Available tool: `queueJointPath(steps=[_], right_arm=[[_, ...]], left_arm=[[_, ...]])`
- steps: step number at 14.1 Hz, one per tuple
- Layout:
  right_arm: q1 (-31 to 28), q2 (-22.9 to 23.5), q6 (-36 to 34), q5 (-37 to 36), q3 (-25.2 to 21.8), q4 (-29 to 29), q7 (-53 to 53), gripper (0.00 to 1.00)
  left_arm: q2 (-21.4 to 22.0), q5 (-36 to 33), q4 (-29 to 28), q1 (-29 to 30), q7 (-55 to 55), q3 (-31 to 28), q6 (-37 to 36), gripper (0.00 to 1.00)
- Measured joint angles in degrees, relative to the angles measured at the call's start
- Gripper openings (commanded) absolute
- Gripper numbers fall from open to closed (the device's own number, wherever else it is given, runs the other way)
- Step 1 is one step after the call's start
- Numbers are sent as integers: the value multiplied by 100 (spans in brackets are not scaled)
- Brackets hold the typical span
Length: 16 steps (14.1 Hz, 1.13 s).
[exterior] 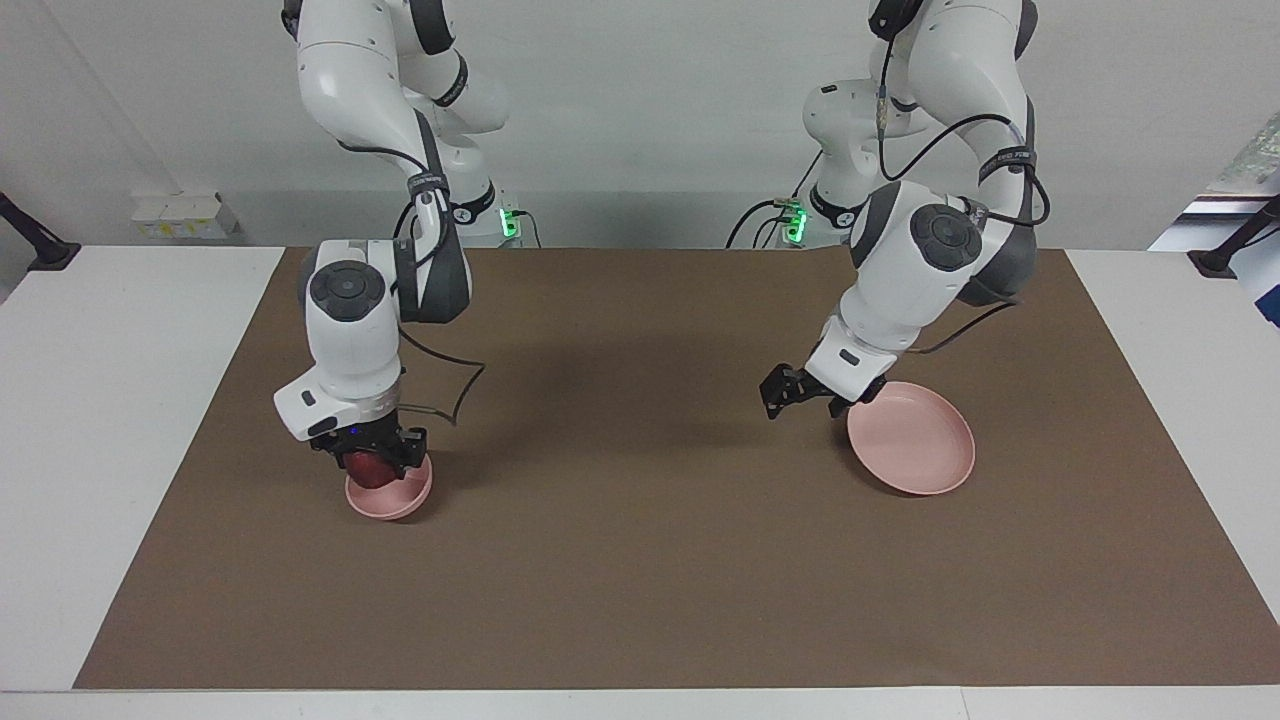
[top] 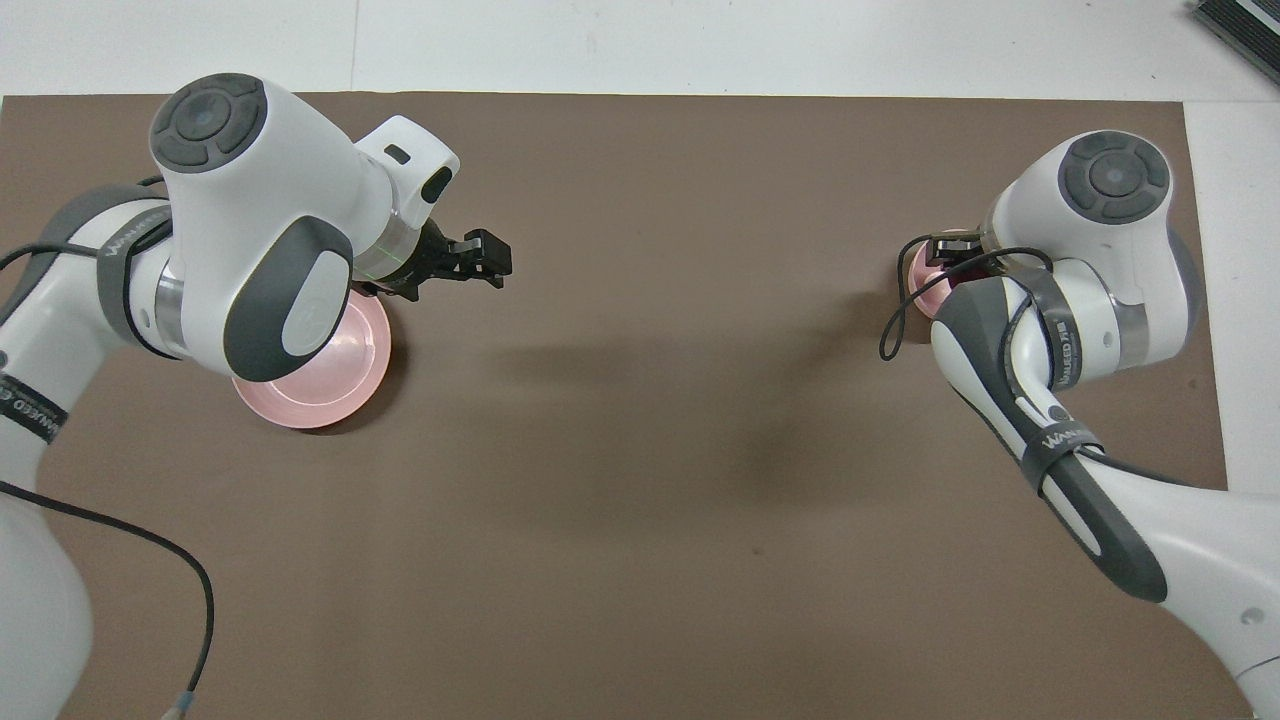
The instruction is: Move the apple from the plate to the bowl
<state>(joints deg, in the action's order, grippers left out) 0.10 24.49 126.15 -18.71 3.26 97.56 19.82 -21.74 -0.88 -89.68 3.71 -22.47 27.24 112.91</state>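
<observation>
The dark red apple (exterior: 366, 467) sits between the fingers of my right gripper (exterior: 372, 462), which is shut on it and has it low inside the mouth of the small pink bowl (exterior: 398, 500). Whether the apple touches the bowl's bottom I cannot tell. In the overhead view the right arm's wrist covers most of the bowl (top: 921, 281), leaving only its rim showing. The flat pink plate (exterior: 915, 445) lies bare toward the left arm's end. My left gripper (exterior: 776, 398) hangs open with nothing in it, over the mat just beside the plate's edge (top: 330, 390).
A brown mat (exterior: 640, 560) covers most of the white table. A loose black cable (exterior: 455, 395) hangs from the right wrist beside the bowl. Nothing else stands on the mat between bowl and plate.
</observation>
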Motion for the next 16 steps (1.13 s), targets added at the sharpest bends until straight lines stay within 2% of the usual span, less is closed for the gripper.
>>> queueJointPath(steps=[1,2,3,5,9,13,16], right_arm=[[-3,30,4,9,-3,0,3,54],[-5,51,4,14,-3,0,7,76],[-11,72,4,30,-3,0,14,89],[-31,97,6,64,-4,0,25,99],[-35,96,9,239,-3,-35,33,100],[-46,50,14,348,-5,-156,38,100],[-51,-292,18,766,-24,-259,38,100]], left_arm=[[18,0,3,0,226,-141,0,100],[41,1,7,-2,428,-270,-4,100],[67,8,7,-7,577,-401,-8,100],[142,23,8,-23,903,-659,-30,100],[457,185,10,-47,1594,-1139,-309,100],[911,228,7,-215,1791,-1569,-746,100],[1283,229,-17,-388,1806,-1810,-1115,100]])
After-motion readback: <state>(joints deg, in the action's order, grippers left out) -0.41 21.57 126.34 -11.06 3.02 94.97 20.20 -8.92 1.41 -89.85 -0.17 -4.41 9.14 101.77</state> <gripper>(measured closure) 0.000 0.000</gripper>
